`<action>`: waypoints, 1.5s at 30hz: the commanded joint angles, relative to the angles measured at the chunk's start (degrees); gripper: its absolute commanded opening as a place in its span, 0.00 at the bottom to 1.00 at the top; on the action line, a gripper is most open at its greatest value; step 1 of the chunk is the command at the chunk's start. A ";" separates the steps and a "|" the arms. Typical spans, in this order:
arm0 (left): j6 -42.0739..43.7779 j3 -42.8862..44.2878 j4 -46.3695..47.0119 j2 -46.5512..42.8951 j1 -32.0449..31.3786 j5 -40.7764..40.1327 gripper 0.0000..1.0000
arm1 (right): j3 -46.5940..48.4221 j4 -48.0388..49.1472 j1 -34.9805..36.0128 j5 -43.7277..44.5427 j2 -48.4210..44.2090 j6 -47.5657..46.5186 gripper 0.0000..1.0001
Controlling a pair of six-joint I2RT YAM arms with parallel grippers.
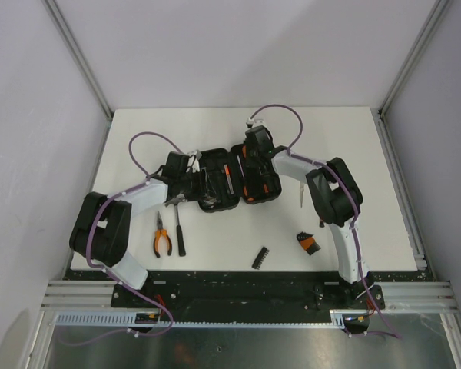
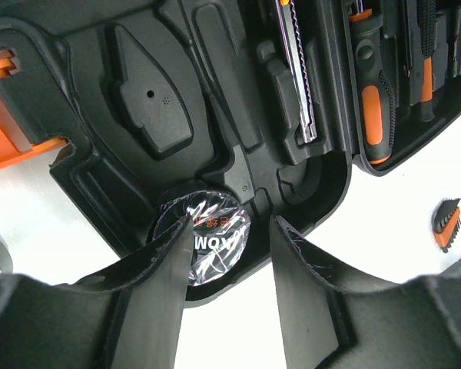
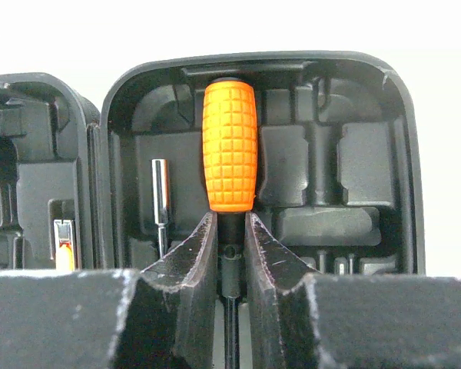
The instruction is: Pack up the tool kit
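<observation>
Two hands hang over the open black case (image 3: 365, 161) lying mid-worktop (image 1: 238, 238). The right hand (image 3: 230, 223) is clamped on the black neck of an orange-handled screwdriver (image 3: 229, 146), above the case's right half. The left hand (image 2: 230, 231) is spread apart at a wrapped tape roll (image 2: 215, 240) in the left half's corner, one finger overlapping it.

Left claw (image 2: 230, 231) half open, pointing down; right claw (image 3: 230, 224) clamped tight
</observation>
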 commanded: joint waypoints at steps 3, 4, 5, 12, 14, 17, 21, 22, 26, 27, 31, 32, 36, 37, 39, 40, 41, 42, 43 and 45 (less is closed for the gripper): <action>0.57 0.05 -3.96 1.76 -0.93 -1.71 0.51 | 1.32 -0.03 -0.54 -1.40 -1.10 -0.27 0.40; 0.59 0.07 -3.97 1.69 -0.92 -1.69 0.51 | 1.10 0.08 -0.47 -1.34 -1.80 -0.60 0.44; 0.59 0.04 -3.97 1.70 -0.91 -1.72 0.51 | 1.04 0.04 -0.38 -1.17 -2.41 -0.86 0.48; 0.54 0.35 -4.02 1.93 -0.92 -1.67 0.51 | 2.29 -1.53 -0.24 -0.30 -5.60 -1.81 0.52; 0.41 0.42 -4.03 1.98 -0.91 -1.67 0.51 | 2.31 -1.70 -0.22 -0.28 -6.19 -2.21 0.45; 0.39 0.45 -4.04 1.97 -0.96 -1.63 0.51 | 2.53 -1.99 -0.30 -0.81 -6.28 -2.85 0.31; 0.33 0.45 -3.99 2.07 -0.91 -1.66 0.51 | 3.80 -3.58 -0.46 -1.95 -4.81 -3.44 0.23; 0.33 0.49 -3.98 2.11 -0.91 -1.66 0.51 | 4.32 -4.07 -0.47 -2.23 -4.26 -3.64 0.22; 0.16 0.59 -3.97 2.11 -0.90 -1.67 0.51 | 6.62 -6.50 -0.60 -2.48 -1.99 -4.24 0.18; 0.12 0.61 -3.97 2.13 -0.90 -1.67 0.51 | 7.18 -7.07 -0.71 -2.67 -1.45 -4.39 0.17; 0.04 0.49 -3.97 2.06 -0.90 -1.79 0.51 | 8.89 -9.14 -0.90 -3.78 0.59 -4.66 0.14; 0.01 0.43 -3.97 2.06 -0.90 -1.77 0.51 | 9.24 -9.71 -0.91 -4.02 1.03 -4.73 0.14; -0.01 0.50 -4.01 2.01 -0.90 -1.75 0.51 | 10.01 -11.61 -0.87 -3.83 2.55 -4.65 0.12; 0.03 0.48 -3.99 1.99 -0.90 -1.75 0.51 | 10.02 -11.91 -0.85 -3.74 2.76 -4.64 0.11; 0.06 0.52 -4.02 2.04 -0.90 -1.75 0.51 | 9.83 -12.47 -0.79 -3.67 3.11 -4.61 0.11; 0.02 0.57 -3.99 2.09 -0.90 -1.75 0.51 | 9.93 -12.78 -0.76 -3.66 3.34 -4.57 0.10; 0.05 0.60 -3.98 2.12 -0.90 -1.71 0.51 | 10.02 -13.16 -0.75 -3.56 3.59 -4.60 0.10; 0.06 0.61 -3.98 2.13 -0.90 -1.69 0.51 | 10.07 -13.48 -0.75 -3.52 3.76 -4.61 0.10; 0.06 0.53 -4.02 2.10 -0.90 -1.68 0.51 | 10.14 -13.68 -0.70 -3.54 3.93 -4.62 0.10; 0.14 0.54 -4.03 2.07 -0.90 -1.67 0.51 | 10.23 -14.25 -0.55 -3.38 4.35 -4.84 0.10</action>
